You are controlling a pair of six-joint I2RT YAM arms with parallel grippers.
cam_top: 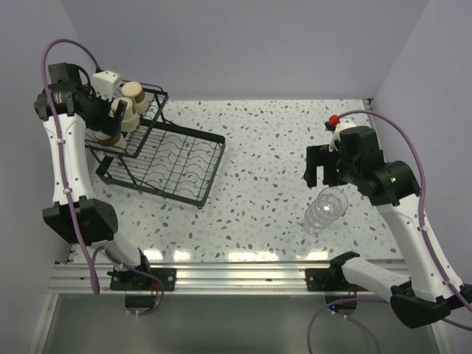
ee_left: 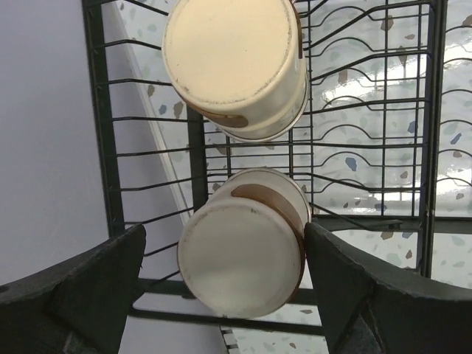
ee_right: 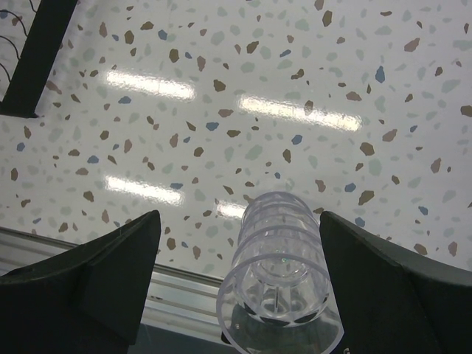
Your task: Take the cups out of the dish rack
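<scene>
**While cream cups sit in the rack, both my pincers stand apart**

Because the job is to empty the dish rack (cam_top: 177, 164), I have my left arm up at its raised basket tier (cam_top: 151, 99), in the far left corner of the desk (cam_top: 258, 140). My left pincer (ee_left: 225, 234) is spread wide around a cream cup (ee_left: 240, 258) that lies tipped on the wires with its flat bottom turned toward my wrist. One finger is on each side of it. I see a sliver of space on the left side; on the right the finger is so near the cup wall that I cannot tell whether it touches. I judge this to be the line-up for a grip across the cup's body, since the sides are the only faces the wires leave free. A second cream cup (ee_left: 234, 66) rests just beyond it in the same tier, also bottom toward me.

My right pincer (ee_right: 240, 217) is likewise parted, hanging over the open desk well away from the rack. Below it, between the fingers but clear of both, stands a clear ribbed tumbler (ee_right: 280, 287), mouth up near the desk's front edge. It may be several nested together; I cannot tell how many. That spot reads to me as the drop-off place, so the cream cup would belong there
</scene>
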